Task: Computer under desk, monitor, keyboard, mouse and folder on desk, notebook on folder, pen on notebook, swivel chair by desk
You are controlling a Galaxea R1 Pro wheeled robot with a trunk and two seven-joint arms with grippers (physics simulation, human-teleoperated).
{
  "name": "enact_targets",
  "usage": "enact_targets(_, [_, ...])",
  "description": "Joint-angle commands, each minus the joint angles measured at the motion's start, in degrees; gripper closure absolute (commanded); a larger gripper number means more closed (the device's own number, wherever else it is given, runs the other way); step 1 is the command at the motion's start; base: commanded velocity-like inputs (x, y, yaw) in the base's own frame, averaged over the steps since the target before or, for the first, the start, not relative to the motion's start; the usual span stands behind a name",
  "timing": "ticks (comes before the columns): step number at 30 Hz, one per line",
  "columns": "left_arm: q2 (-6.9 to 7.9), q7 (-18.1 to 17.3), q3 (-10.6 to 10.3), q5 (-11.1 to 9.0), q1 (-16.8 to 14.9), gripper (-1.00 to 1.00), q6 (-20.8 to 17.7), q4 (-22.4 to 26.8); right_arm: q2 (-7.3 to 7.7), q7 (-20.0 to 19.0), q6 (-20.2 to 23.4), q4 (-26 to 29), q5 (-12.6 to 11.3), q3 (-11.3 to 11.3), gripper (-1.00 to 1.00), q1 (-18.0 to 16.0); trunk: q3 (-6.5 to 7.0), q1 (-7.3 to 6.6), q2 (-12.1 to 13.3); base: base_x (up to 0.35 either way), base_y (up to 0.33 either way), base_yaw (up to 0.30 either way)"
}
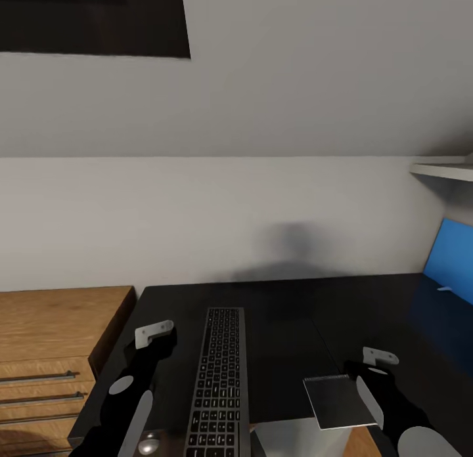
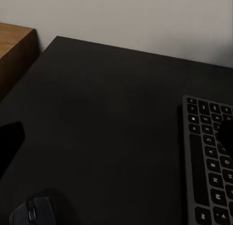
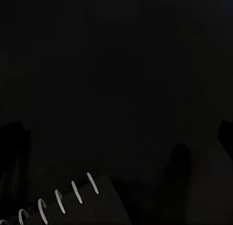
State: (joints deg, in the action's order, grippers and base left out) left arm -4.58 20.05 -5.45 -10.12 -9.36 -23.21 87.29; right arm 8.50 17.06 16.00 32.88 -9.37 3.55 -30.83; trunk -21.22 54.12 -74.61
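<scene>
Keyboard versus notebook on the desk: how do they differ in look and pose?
The keyboard is long and narrow, covered in keys; the notebook is a small, plain grey rectangle with a spiral binding. The keyboard lies mid-desk, running lengthwise away from the robot; the notebook sits slightly turned at the near edge, beside the right pincer. Both lie flat on the black desk.

Readable text — keyboard (image 1: 218,385) key legends such as C, V, B, N, M

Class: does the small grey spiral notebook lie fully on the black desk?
No: the notebook overhangs the desk's front edge.
</scene>
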Motion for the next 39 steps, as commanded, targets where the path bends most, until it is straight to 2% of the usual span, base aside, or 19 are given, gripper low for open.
enact_targets(1, [0.01,0.5,-0.1,-0.6,0.0,-1.00,-0.2,0.1,0.02,0.3,0.3,0.1,-0.6,-0.1,-1.00,0.0,-0.07,0.00,0.0,0.000,0.000,0.000])
enact_targets(10, [0.01,0.5,0.0,-0.6,0.0,-1.00,-0.2,-0.3,-0.09,0.3,1.6,0.1,-1.0,0.1,-1.00,0.0,-0.07,0.00,0.0,0.000,0.000,0.000])
enact_targets(11, [0.01,0.5,0.0,-0.6,0.0,-1.00,-0.2,-0.5,-0.08,0.3,2.0,0.1,-2.2,0.1,-1.00,0.0,-0.07,0.00,0.0,0.000,0.000,0.000])
enact_targets(15, [0.08,0.5,0.0,-0.6,0.0,-1.00,-0.3,-1.1,-0.09,0.3,3.9,0.1,-3.6,0.1,-1.00,0.0,-0.07,0.00,0.0,0.000,0.000,0.000])
enact_targets(33, [0.10,0.5,0.0,-0.6,0.0,-1.00,-0.3,-1.4,-0.15,0.3,4.8,0.1,-4.1,0.1,-1.00,0.0,-0.07,0.00,0.0,0.000,0.001,0.000])
enact_targets(39, [0.10,0.5,0.0,-0.6,0.0,-1.00,-0.3,-1.4,-0.15,0.3,4.8,0.1,-4.1,0.1,-1.00,0.0,-0.07,0.00,0.0,-0.060,0.116,0.000])
